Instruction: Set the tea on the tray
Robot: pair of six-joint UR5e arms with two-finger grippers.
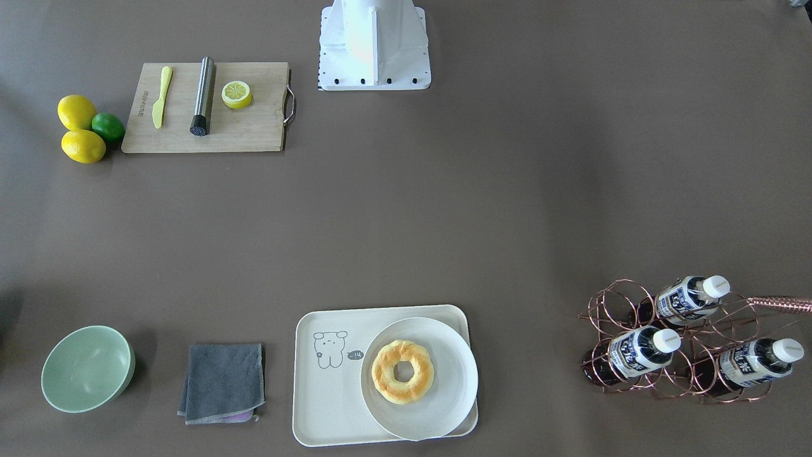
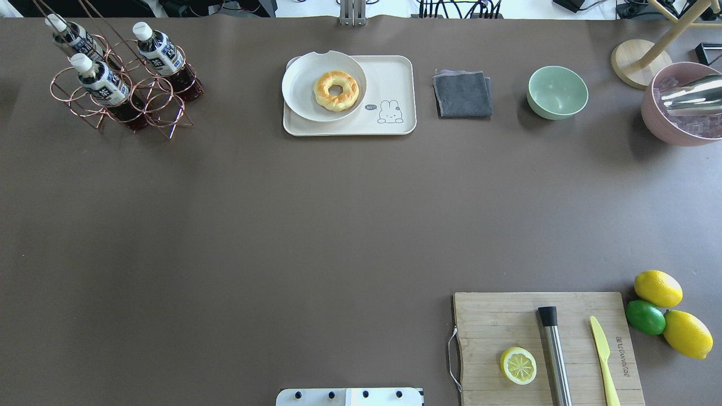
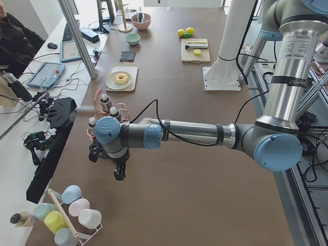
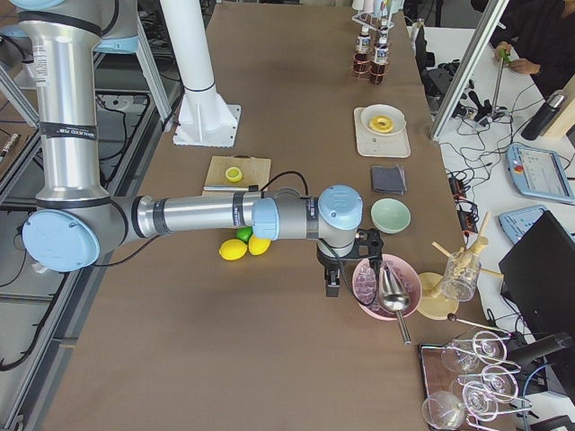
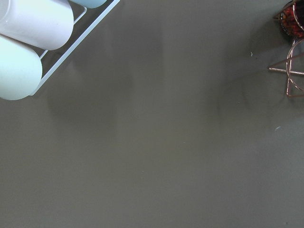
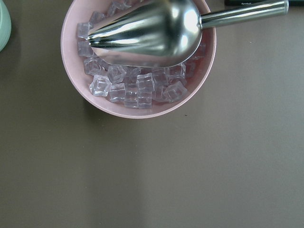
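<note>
Currently all three tea bottles [image 1: 641, 351] sit tilted in the rings of a copper wire rack [image 1: 609, 304], none of them on the tray [image 1: 330, 406]. Reading the overhead view as a clock face with the robot at 6, the rack stands at about 10 o'clock on the table and the tray at 12, well apart from each other; from the tray, the rack lies at 9 o'clock. The bottles' white caps lean toward 11 o'clock.

A round white plate [image 1: 453, 381] carrying a doughnut [image 1: 403, 371] takes up the tray's 9 o'clock half, its edge overhanging the rim. The half at 3 o'clock, with the little grey drawing, is bare. A folded grey cloth [image 1: 222, 383] lies at 3 o'clock from the tray, and a pale green bowl [image 1: 87, 368] sits beyond it on the same line.

The left gripper [image 3: 119, 171] points down over bare table, near the rack and holding nothing of the task. It shows only in the left side view, and its fingers are fully open. The right gripper [image 4: 331, 283] hangs just beside a pink bowl [image 6: 142, 113] of ice cubes with a metal scoop [image 6: 152, 33] resting in it. It shows only in the right side view, and its claw is fully open too.
</note>
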